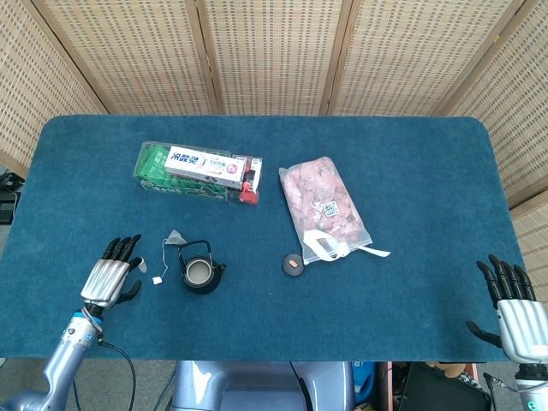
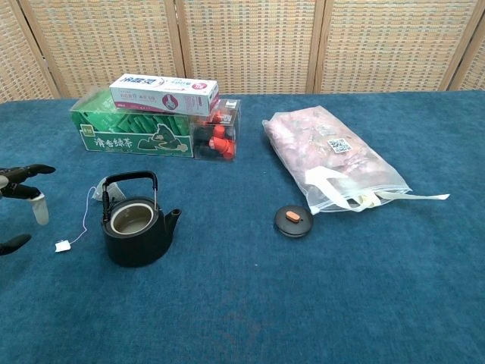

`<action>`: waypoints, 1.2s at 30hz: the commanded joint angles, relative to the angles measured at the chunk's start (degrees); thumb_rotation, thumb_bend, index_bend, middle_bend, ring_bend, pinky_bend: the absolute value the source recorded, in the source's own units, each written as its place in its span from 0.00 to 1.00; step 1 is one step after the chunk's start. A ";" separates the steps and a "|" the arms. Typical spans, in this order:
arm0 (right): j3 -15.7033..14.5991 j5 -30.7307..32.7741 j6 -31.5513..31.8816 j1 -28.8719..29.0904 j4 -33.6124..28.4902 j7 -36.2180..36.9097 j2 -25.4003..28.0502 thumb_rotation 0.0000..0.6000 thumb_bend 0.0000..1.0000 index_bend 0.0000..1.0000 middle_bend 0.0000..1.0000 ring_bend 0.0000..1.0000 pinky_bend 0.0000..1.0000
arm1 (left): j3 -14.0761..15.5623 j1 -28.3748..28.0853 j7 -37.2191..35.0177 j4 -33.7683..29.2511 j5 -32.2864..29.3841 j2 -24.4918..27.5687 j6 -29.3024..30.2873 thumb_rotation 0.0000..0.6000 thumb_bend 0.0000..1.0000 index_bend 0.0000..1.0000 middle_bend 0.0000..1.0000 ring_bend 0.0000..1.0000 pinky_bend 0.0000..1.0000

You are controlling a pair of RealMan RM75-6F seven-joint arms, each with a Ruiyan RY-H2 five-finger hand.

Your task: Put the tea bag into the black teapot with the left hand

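Sitting uncovered on the blue desk (image 1: 411, 171), the black teapot (image 1: 200, 270) has its handle upright and its inside appears bare; its one lid (image 1: 293, 264), black with an orange knob, lies apart to the right, just beside the corner of a clear plastic bag (image 1: 324, 208) filled with pink pieces. The one tea bag (image 1: 175, 237) lies on the cloth just behind and left of the pot, outside it, its string running down to a small white tag (image 1: 157, 279) beside the pot.

At the back, one clear case (image 2: 215, 130) holds red and black small parts whose number cannot be told. It stands against one green tea box (image 2: 132, 130), and one white toothpaste carton (image 2: 164, 92) lies across the top of both.

Left robot hand (image 1: 111, 274) hovers near the tag, left of the pot, fingers spread wide and holding nothing; the chest view catches only its fingertips (image 2: 38, 205) at the frame edge. Right robot hand (image 1: 512, 304) is at the desk's near right corner, fingers apart, nothing in it.
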 commanded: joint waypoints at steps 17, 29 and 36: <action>0.05 0.46 0.19 -0.53 0.21 0.25 0.09 1.00 0.00 0.03 0.08 0.00 0.00 | -0.05 -1.84 1.40 1.95 -2.47 -3.70 -1.83 1.00 0.42 0.47 0.00 0.00 0.00; 0.00 0.83 0.54 -1.11 0.87 1.01 -0.02 1.00 0.00 0.03 0.08 0.00 0.00 | -0.03 -2.14 2.84 2.34 -4.04 -4.98 -2.09 1.00 0.42 0.47 0.00 0.00 0.00; -0.01 0.97 0.57 -1.33 0.98 1.14 -0.03 1.00 0.00 0.03 0.08 0.00 0.00 | 0.09 -2.38 3.19 2.47 -4.69 -5.33 -2.35 1.00 0.42 0.48 0.00 0.00 0.00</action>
